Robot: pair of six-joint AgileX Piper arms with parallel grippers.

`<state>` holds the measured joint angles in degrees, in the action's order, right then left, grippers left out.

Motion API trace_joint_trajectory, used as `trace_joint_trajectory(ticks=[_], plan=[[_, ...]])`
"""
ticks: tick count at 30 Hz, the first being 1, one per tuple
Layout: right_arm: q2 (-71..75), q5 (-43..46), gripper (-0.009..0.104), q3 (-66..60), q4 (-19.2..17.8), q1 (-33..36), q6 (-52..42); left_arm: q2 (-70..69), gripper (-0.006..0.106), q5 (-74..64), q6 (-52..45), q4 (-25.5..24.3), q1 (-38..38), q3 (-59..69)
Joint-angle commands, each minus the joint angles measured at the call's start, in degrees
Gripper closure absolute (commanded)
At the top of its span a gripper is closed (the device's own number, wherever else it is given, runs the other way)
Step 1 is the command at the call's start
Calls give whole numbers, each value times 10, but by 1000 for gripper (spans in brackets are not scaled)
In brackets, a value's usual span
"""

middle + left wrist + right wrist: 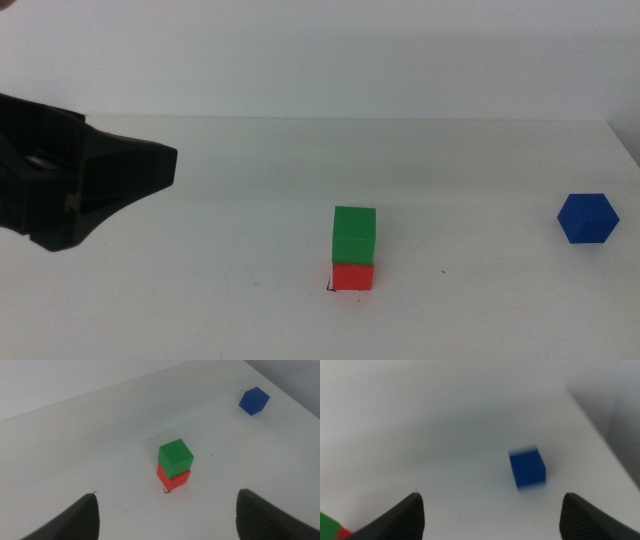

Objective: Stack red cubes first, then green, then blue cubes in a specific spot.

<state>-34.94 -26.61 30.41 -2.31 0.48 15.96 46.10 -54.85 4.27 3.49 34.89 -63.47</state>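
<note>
White table (200, 300) bears 2 stacked cubes, green (354, 234) on red (353, 276), at the marked spot (331, 287). Blue cube (527, 468) sits well apart, ahead of the right gripper (490, 515), whose jaws are wide and empty. Left gripper (167, 515), also wide and empty, faces the stack, so the right arm appears better placed.

Plain white table (200, 300), black speck (444, 270)

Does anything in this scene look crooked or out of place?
Nothing looks damaged. The green cube sits slightly twisted on the red cube, so their edges do not line up. The blue cube lies alone, far toward the table's right edge.
</note>
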Motion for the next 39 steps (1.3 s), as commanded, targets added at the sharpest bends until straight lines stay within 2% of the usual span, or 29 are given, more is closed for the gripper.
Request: trace_joint_trajectory(ticks=[1, 4, 9, 11, 14, 15, 19, 32, 33, 35, 39], plan=[[-120, -110, 13, 89, -1, -4, 0, -3, 7, 2, 2, -1, 0, 1], [-233, -148, 13, 178, 4, -4, -4, -2, 7, 2, 1, -1, 0, 1], [-388, -153, 13, 264, -32, -5, -63, -2, 7, 3, 1, -1, 0, 1], [-451, -191, 13, 314, -40, -9, -82, -3, 7, 3, 1, -1, 0, 1], [-543, -280, 13, 400, -2, -32, -148, -2, 7, 3, 1, -1, 0, 1], [-594, -296, 13, 437, -3, -47, -160, -2, 7, 3, 1, -1, 0, 1], [-668, -289, 13, 476, -33, -53, -164, -3, 7, 3, 1, -1, 0, 1], [-779, -195, 15, 491, -27, -54, -185, -3, 7, 3, 1, -1, 0, 1], [-786, -190, 19, 491, -22, -54, -186, -3, 7, 3, 1, -1, 0, 1], [-798, -181, 35, 491, -16, -54, -187, -3, 7, 3, 1, -1, 0, 1], [-794, -176, 87, 494, -9, -47, -172, -3, 7, 3, 1, -1, 0, 1]])
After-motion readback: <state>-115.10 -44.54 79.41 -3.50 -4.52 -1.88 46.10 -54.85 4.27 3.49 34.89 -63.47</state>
